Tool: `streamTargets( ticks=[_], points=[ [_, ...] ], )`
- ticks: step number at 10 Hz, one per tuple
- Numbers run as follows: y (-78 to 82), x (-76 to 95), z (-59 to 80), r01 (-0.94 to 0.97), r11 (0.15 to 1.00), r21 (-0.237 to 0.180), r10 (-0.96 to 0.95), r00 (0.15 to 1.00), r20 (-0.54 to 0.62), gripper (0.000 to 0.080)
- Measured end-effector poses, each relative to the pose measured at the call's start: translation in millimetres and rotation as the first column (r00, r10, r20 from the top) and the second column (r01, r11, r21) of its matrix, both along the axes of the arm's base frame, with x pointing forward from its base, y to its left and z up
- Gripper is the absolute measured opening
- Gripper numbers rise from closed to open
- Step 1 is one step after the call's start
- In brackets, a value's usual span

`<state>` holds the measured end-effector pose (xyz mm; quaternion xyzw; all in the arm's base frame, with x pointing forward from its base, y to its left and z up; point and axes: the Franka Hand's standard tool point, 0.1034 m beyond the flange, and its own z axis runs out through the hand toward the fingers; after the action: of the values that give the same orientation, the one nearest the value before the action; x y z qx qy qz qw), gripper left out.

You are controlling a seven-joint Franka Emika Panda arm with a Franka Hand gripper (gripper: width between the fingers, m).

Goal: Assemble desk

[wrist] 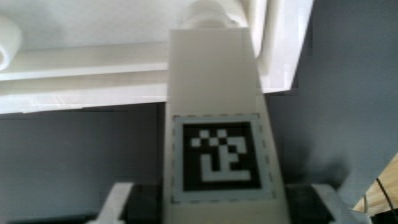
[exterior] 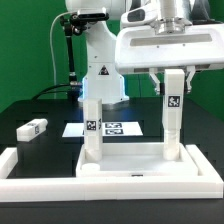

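Note:
The white desk top panel [exterior: 135, 165] lies flat at the front, rim up. One white leg [exterior: 92, 130] stands upright in its corner on the exterior view's left. My gripper [exterior: 172, 85] is shut on the top of a second tagged leg [exterior: 172, 120], held in the air above the panel, in front of another leg that stands in the corner on the exterior view's right. In the wrist view the held leg [wrist: 222, 120] runs between my fingers [wrist: 121, 205], toward the panel's rimmed corner [wrist: 107, 70], with my gripper [wrist: 222, 208] closed around it. A fourth leg [exterior: 32, 128] lies loose on the table at the exterior view's left.
The marker board [exterior: 118, 128] lies behind the panel. Low white border bars [exterior: 20, 170] frame the front work area. The robot base [exterior: 100, 75] stands at the back.

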<state>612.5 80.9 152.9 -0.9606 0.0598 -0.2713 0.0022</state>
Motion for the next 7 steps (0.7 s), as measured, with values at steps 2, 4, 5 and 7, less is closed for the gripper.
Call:
streamTargets(
  ticks=[2, 4, 5, 7],
  points=[
    [0.1, 0.2, -1.4, 0.0, 1.0, -0.001, 0.0, 1.0, 0.0, 0.029],
    [7.5, 9.3, -8.2, -0.006, 1.0, -0.008, 0.006, 1.0, 0.022, 0.029],
    [9.8, 15.8, -8.6, 0.0, 1.0, -0.005, 0.0, 1.0, 0.028, 0.029],
    [8.5, 27.8, -8.8, 0.007, 1.0, -0.008, -0.007, 0.999, 0.036, 0.029]
  ],
)
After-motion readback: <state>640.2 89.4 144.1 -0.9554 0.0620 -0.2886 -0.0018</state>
